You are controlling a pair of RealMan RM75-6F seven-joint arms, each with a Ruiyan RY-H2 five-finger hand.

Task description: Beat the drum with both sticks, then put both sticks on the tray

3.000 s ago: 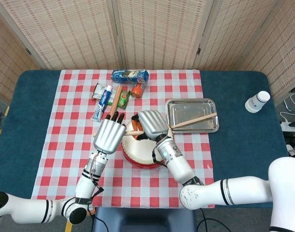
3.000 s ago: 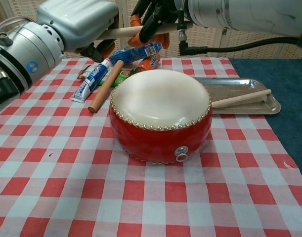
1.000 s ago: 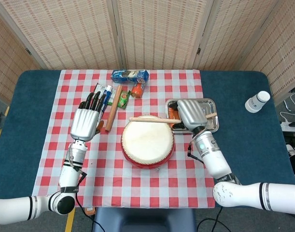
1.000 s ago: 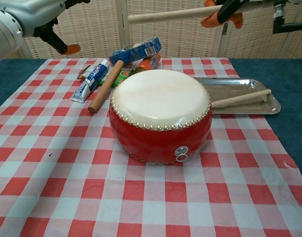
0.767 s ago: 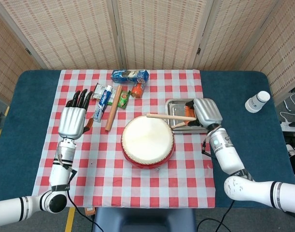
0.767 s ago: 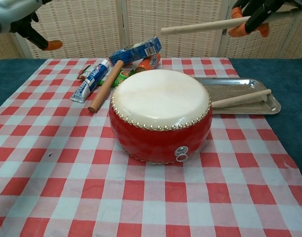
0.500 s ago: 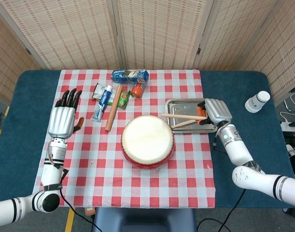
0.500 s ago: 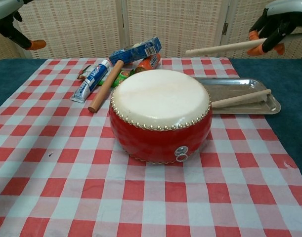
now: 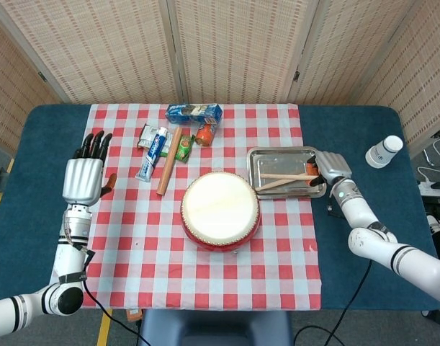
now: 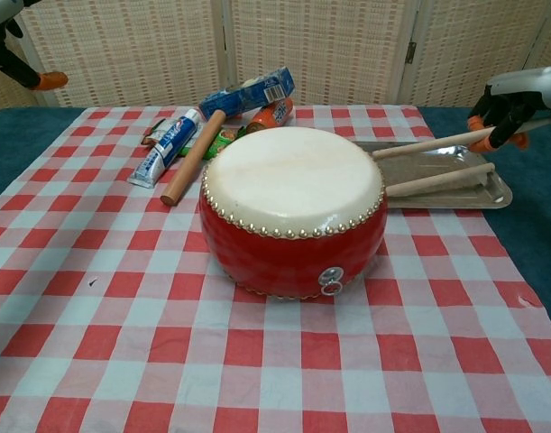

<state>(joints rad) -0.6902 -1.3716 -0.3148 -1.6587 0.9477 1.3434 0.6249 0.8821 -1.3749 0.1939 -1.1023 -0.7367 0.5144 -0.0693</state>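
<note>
We see a round drum (image 9: 220, 210) in the middle of the red and white checked cloth (image 9: 133, 245). Its sides are bright red, its top is a pale cream skin, and a ring of small shiny studs runs around the rim. A little metal ring hangs on its near side.

To the right of the drum sits a shiny metal tray (image 9: 277, 157). One plain wooden stick (image 9: 277, 184) lies in it. Our right hand (image 9: 330, 168) is at the right end of the tray, with its fingers closed around the second stick (image 9: 288, 175). This stick reaches left over the tray, just above the first one. Both sticks are long, thin and light brown.

Our left hand (image 9: 83, 178) is far off at the left edge of the cloth. It holds nothing, and its dark fingers (image 9: 94, 144) are straight and a little apart.

On the far side of the drum we see a wooden rolling pin (image 9: 169, 161), a toothpaste tube (image 9: 151, 153), a blue packet (image 9: 194, 113) and a small orange bottle (image 9: 204, 135). A white bottle (image 9: 384, 151) stands on the blue table (image 9: 364, 238) at the far right.
</note>
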